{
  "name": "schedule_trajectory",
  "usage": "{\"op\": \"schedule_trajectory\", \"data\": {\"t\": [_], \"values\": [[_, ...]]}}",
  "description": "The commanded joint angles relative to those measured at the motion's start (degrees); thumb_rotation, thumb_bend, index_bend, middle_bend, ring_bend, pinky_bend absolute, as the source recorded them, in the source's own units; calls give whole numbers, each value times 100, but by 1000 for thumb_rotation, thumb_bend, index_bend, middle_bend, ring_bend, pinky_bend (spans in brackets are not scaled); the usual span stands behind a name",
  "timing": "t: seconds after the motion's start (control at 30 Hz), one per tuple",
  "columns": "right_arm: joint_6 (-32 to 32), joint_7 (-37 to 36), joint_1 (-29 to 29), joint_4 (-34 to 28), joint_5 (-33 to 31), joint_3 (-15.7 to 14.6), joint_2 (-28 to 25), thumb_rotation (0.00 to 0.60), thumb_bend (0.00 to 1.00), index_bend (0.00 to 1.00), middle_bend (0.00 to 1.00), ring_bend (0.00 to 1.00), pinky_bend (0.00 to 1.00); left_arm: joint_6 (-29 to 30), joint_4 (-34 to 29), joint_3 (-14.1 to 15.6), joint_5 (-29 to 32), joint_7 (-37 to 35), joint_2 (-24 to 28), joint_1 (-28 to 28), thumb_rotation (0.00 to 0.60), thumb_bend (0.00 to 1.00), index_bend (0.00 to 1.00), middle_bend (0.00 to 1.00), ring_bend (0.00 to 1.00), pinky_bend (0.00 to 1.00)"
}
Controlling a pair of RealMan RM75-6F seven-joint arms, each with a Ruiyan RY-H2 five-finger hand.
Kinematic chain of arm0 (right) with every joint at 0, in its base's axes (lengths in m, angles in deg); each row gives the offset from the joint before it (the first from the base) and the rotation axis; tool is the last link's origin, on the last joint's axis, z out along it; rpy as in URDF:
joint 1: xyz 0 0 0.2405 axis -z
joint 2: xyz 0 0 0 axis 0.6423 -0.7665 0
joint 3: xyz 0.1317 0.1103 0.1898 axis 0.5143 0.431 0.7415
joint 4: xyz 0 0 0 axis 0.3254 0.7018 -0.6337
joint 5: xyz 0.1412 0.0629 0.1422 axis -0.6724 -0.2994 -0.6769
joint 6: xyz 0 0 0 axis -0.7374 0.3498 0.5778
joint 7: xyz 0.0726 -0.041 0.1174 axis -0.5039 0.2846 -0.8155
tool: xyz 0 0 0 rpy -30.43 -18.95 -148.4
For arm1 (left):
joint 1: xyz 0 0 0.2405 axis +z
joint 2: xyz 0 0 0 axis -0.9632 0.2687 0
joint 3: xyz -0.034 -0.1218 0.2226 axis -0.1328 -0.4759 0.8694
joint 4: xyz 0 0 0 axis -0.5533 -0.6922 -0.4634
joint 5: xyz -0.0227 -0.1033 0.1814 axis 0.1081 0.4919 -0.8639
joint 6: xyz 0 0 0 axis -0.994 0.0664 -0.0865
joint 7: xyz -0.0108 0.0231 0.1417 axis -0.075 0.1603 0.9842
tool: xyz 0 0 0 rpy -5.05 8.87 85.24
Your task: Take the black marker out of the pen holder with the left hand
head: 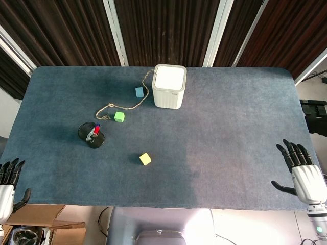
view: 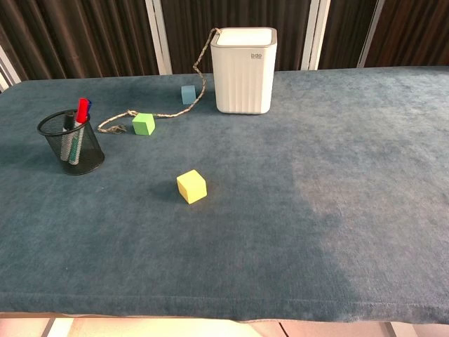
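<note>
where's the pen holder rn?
The pen holder stands on the table's left side in both views, markers inside, nearest the green cube and rope.

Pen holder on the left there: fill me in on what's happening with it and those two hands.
Nothing is being handled yet. The pen holder, a black mesh cup, stands upright on the blue table with markers in it, a red cap and the black marker among them. The left hand sits at the table's near-left edge, fingers apart and holding nothing, well short of the cup. The right hand rests at the near-right edge, also holding nothing.
</note>
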Motion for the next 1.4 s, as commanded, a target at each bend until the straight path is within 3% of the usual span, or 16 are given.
{"op": "schedule_trajectory", "data": {"t": [0.03,0.43,0.63,0.83,1.1,1.4], "values": [[-1,-7,-4,23,15,-6,24,600,0,0,23,0,0,-14,-5,5,7,12,-1,0,600,377,35,38,14,14],[-28,-58,-3,112,28,-8,61,600,0,0,23,0,0,-87,-69,-28,-35,98,5,-76,600,376,42,44,19,14],[-39,-41,-32,89,65,8,53,600,0,0,23,0,0,-321,-73,-315,-241,74,-82,-537,600,381,138,131,109,80],[-46,-6,-49,42,81,21,2,600,0,0,23,0,0,-1142,-104,-745,-147,-97,-163,-1365,600,408,260,237,210,182],[-42,18,-43,-7,54,19,-26,600,0,0,23,0,0,-2325,465,-1356,712,-186,-868,-2460,600,434,326,281,251,259],[-53,-10,-17,20,29,6,-48,600,0,0,24,0,0,-2767,1307,-1407,1204,134,-1698,-3033,600,390,342,273,247,255]]}}
